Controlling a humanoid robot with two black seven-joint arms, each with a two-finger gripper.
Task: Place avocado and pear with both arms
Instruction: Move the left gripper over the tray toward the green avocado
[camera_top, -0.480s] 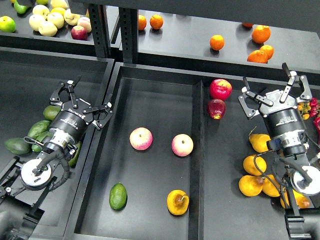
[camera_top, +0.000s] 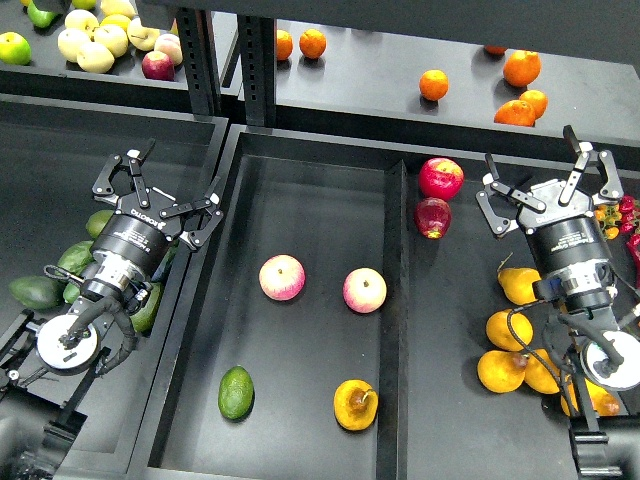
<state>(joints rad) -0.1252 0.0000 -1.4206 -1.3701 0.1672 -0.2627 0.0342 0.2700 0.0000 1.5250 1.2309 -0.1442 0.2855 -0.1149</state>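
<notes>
Black bins fill the view, with a long central tray (camera_top: 300, 440) set between two side compartments. Avocado (camera_top: 236, 392) and pear (camera_top: 355, 404) both lie on the tray floor near its front end — avocado to the left, pear to the right, well apart, the pear's bruised patch facing up. Two apples (camera_top: 323, 283) sit farther back in the same tray.

Left gripper (camera_top: 158, 192) hovers above the left compartment, fingers spread, holding nothing. Right gripper (camera_top: 548, 178) hangs over the right compartment, beside two red apples (camera_top: 437, 196), fingers likewise spread and empty. Judged from this layout, both fruits rest in the tray but the placing isn't done yet; more handling remains.

To clear the arms cleanly afterwards, you should lift each arm straight up before swinging it outward — the left passes over dark avocados (camera_top: 60, 275), the right over yellow pears (camera_top: 515, 340). Keep the fingers parted so nothing snags, and keep clear of the tray walls, since a knock could set the egg-shaped avocado rolling.
</notes>
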